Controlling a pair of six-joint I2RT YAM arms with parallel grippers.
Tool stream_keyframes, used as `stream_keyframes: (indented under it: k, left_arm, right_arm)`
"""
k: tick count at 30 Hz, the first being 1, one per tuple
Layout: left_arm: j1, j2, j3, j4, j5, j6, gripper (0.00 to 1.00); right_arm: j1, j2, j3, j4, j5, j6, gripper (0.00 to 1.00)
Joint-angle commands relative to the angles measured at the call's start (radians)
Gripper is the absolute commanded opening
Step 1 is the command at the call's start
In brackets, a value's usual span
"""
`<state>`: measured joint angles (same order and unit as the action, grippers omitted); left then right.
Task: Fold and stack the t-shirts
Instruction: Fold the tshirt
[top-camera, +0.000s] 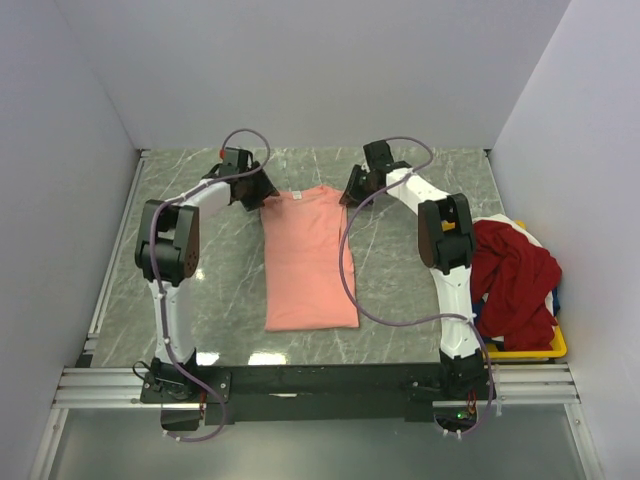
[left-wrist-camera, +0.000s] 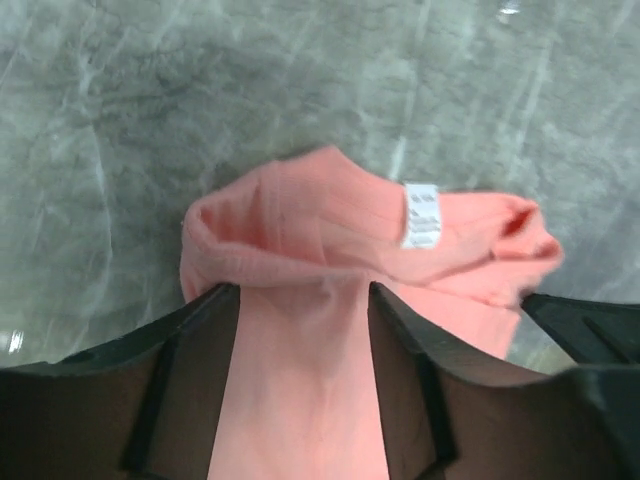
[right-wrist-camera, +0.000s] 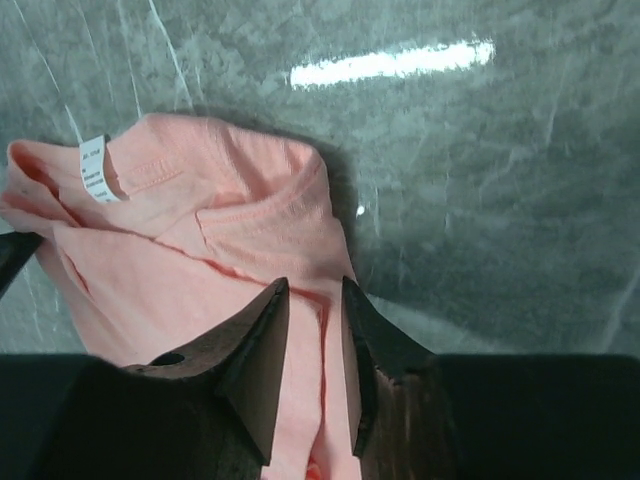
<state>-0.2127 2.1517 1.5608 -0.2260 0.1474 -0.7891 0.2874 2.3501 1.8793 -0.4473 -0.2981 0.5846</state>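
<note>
Narrowly, right end effector (right-wrist-camera: 313, 292) around t-shirt (right-wrist-camera: 200, 235)

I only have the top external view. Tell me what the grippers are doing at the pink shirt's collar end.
Observer: The left gripper stands open, the salmon-pink t-shirt passing between its spread fingers.
Operator: Now the right one.
Observer: The right gripper is partly open around a fold of the shirt.
Operator: Describe the collar.
Observer: Its white neck label shows, lying between the two grippers.
</note>
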Motion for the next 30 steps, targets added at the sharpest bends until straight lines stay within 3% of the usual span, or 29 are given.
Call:
stream_keyframes:
  k: [1, 4, 7, 12, 16, 17, 21, 30]
  left_arm:
    - [-0.001, -0.183, -0.028, 0.036, 0.029, 0.034, 0.63]
    - [-0.001, -0.303, -0.161, 0.051, 0.020, -0.010, 0.64]
    - [-0.004, -0.436, -0.356, 0.102, 0.018, -0.074, 0.58]
    - [-0.037, -0.692, -0.669, 0.131, -0.054, -0.139, 0.49]
    - [-0.158, -0.874, -0.838, 0.087, -0.144, -0.180, 0.40]
    - [-0.189, -0.930, -0.882, 0.068, -0.231, -0.194, 0.39]
    - [-0.309, -1.062, -0.984, -0.030, -0.357, -0.287, 0.34]
    - [-0.510, -1.244, -1.176, -0.078, -0.465, -0.481, 0.44]
  right_arm:
    - [-0.008, -0.129, 0.035, -0.045, 0.010, -0.020, 0.36]
    - [-0.010, -0.231, -0.037, -0.047, 0.014, -0.017, 0.39]
    - [-0.007, -0.369, -0.190, -0.007, 0.023, -0.008, 0.41]
    - [0.031, -0.642, -0.546, 0.085, 0.030, 0.015, 0.41]
    - [0.120, -0.822, -0.804, 0.147, 0.071, 0.043, 0.40]
    - [0.143, -0.884, -0.895, 0.171, 0.086, 0.059, 0.40]
    - [0.277, -1.026, -1.075, 0.193, 0.183, 0.104, 0.40]
    - [0.387, -1.265, -1.367, 0.223, 0.237, 0.230, 0.42]
